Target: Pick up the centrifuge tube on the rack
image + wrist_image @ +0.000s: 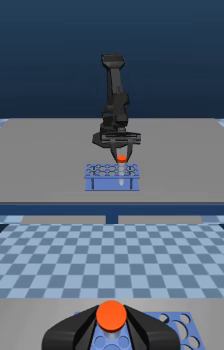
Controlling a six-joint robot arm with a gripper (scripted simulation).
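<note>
The light-blue rack [100, 184] stands near the grey table's front edge, in front of the arm's base. The centrifuge tube's orange-red cap [121, 159] pokes just above the rack top on the exterior view's right side, and its whitish body [123, 183] still reaches down inside the rack. My gripper [121, 161] points straight down over it, the two dark fingers closing in a V on the cap. In the wrist view the cap [111, 315] fills the gap between the black fingers [82, 325], which press against both its sides above the rack [150, 315].
The grey table [50, 150] spreads wide on both sides of the rack. The black arm [115, 100] rises directly behind the rack. Past the table edge, the wrist view shows a blue checkered floor [112, 257].
</note>
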